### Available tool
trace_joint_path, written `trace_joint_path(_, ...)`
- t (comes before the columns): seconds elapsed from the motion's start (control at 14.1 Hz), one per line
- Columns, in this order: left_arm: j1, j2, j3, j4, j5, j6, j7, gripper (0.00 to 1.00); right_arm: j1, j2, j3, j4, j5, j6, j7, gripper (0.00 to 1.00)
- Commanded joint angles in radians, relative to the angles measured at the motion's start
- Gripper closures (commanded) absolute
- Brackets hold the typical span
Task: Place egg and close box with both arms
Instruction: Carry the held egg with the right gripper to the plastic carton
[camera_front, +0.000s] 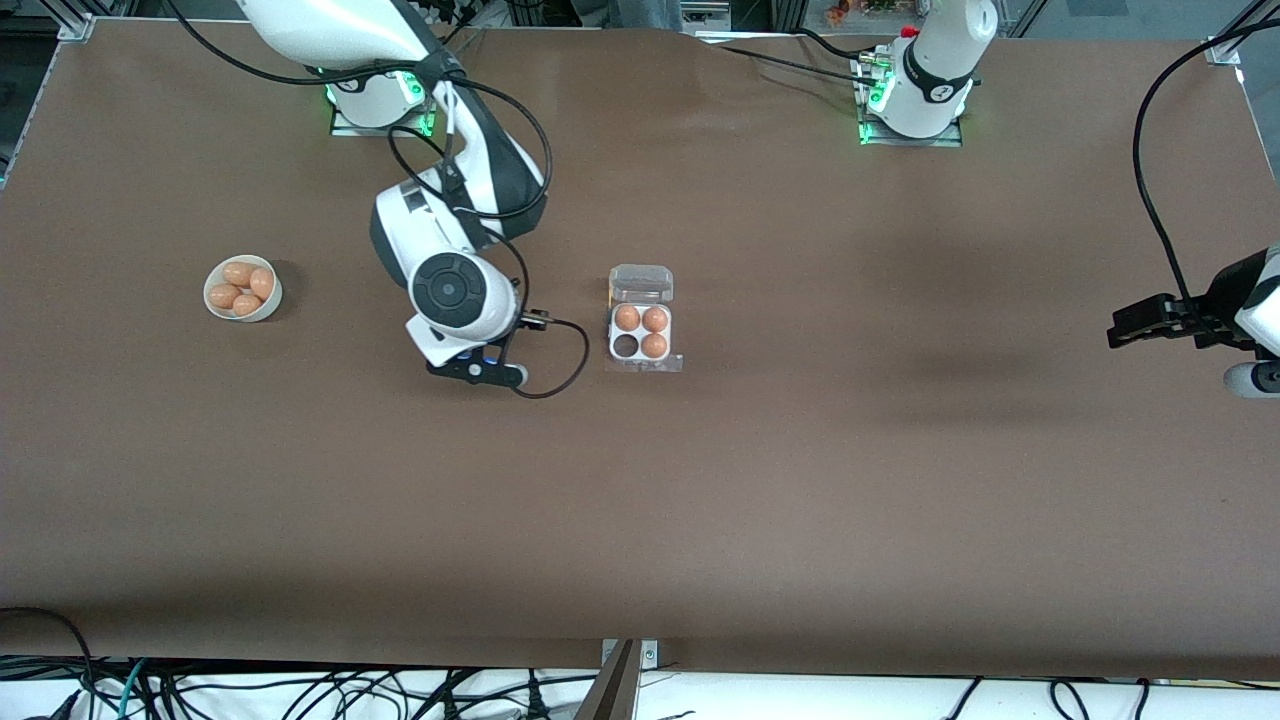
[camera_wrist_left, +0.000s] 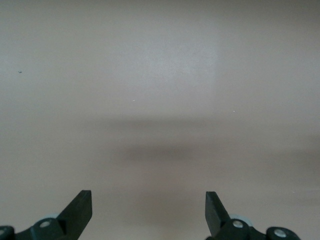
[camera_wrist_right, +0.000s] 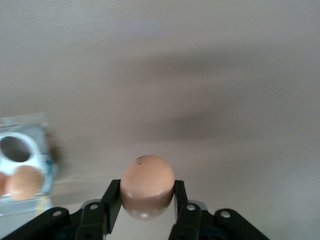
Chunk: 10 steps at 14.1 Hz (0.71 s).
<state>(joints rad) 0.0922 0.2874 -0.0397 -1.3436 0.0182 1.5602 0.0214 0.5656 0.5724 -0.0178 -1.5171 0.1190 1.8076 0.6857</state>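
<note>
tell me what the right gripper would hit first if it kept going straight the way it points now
Probably only bare table. The right gripper, shut on the egg, points at open brown surface in its wrist view; the box sits off to the side of that line. Depth is hard to judge.

Front cam sat high across table (camera_front: 700, 500), looked down toward both arm bases, wide shot. Left wrist cam looked past own fingertips (camera_wrist_left: 80, 207) at bare tabletop, pretty close. Right wrist cam was close too, caught held egg (camera_wrist_right: 147, 186) plus edge of box (camera_wrist_right: 22, 165); box (camera_front: 641, 320) also showed in front view.
</note>
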Motion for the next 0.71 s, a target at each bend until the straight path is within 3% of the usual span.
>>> trace_joint_path(0.0, 0.006, 0.013, 0.000, 0.026, -0.006, -0.009, 0.020, 0.00, 0.040, 0.061, -0.008, 0.103, 0.057, -0.017, 0.081, 0.69)
trace_joint_path(0.64, 0.006, 0.013, 0.000, 0.026, -0.004, -0.009, 0.020, 0.00, 0.137, 0.139, -0.007, 0.127, 0.116, 0.205, 0.169, 0.70)
